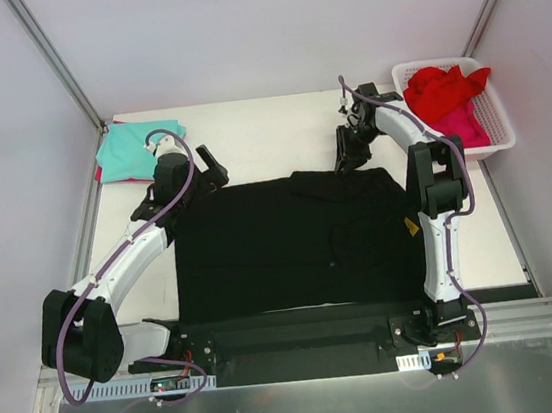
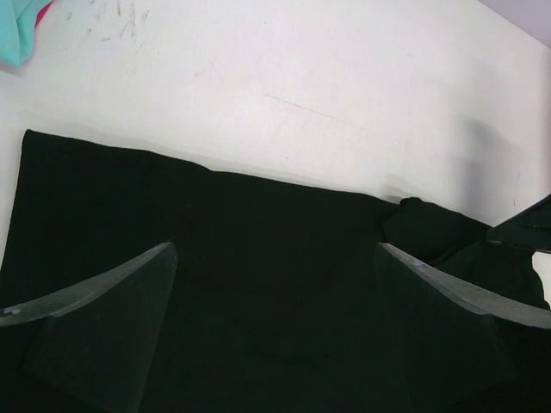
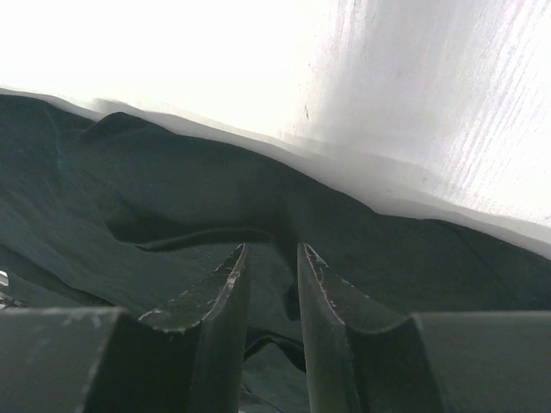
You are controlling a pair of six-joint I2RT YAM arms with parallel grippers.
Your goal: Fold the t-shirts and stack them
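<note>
The large black soft-cloth t-shirt [image 1: 282, 251] lies flat and a little wrinkled in the middle of the smooth white table [image 1: 267, 132]. The right gripper [image 3: 271, 251] is nearly closed and sits at a raised fold at the shirt's upper edge. The left gripper [image 2: 275, 249], its fingers wide apart, is above the shirt's upper left corner.

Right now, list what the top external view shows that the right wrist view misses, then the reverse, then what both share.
Top external only: the teal shirt far left, the white basket with the red shirt and pink shirt far right, the left gripper open over the black shirt. Right wrist only: a close view of the right gripper's jaws, nearly together at a raised fold; a pinch is unclear. Both: right gripper, black shirt, white table.
</note>
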